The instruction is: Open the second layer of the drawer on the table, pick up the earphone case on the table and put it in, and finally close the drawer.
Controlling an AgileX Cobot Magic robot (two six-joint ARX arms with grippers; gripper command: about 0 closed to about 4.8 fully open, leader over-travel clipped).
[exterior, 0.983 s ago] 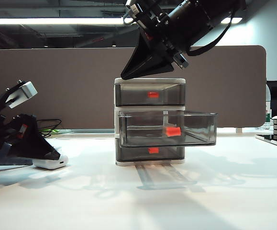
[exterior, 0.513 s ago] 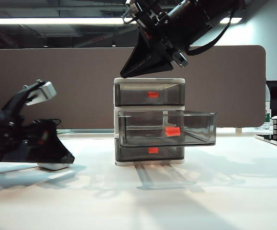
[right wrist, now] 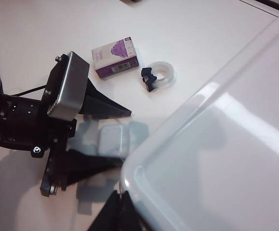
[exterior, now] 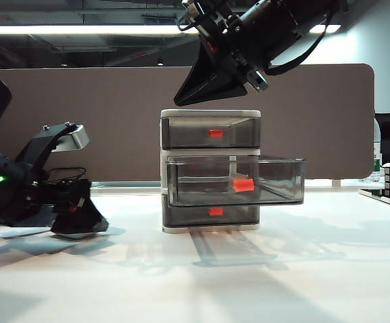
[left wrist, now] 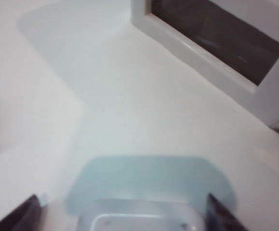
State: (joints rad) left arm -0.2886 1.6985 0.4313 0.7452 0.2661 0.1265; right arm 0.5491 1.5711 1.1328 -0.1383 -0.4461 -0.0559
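Over the last second the left gripper [exterior: 80,225] has slid along the worktop [exterior: 262,282] toward the drawer [exterior: 210,171] and dropped low; it now sits over the earphone case [right wrist: 112,140], which a moment ago lay in plain sight at its tip and is now hidden behind it in the exterior view. The right wrist view shows the white case lying on the worktop between the two dark fingers, just to the left of the drawer; the left wrist view shows it [left wrist: 141,219] framed by both fingertips, with the jaws spread wide and no grip taken yet. The second layer of the drawer [exterior: 235,180] stands pulled well out from the frame, so opening looks done; the pick is the step in hand. The right gripper [exterior: 181,99] hangs above the drawer's top, its tapered tips seeming pressed together, holding nothing. Closing the fingers squarely on the smooth, rounded case is what matters next.
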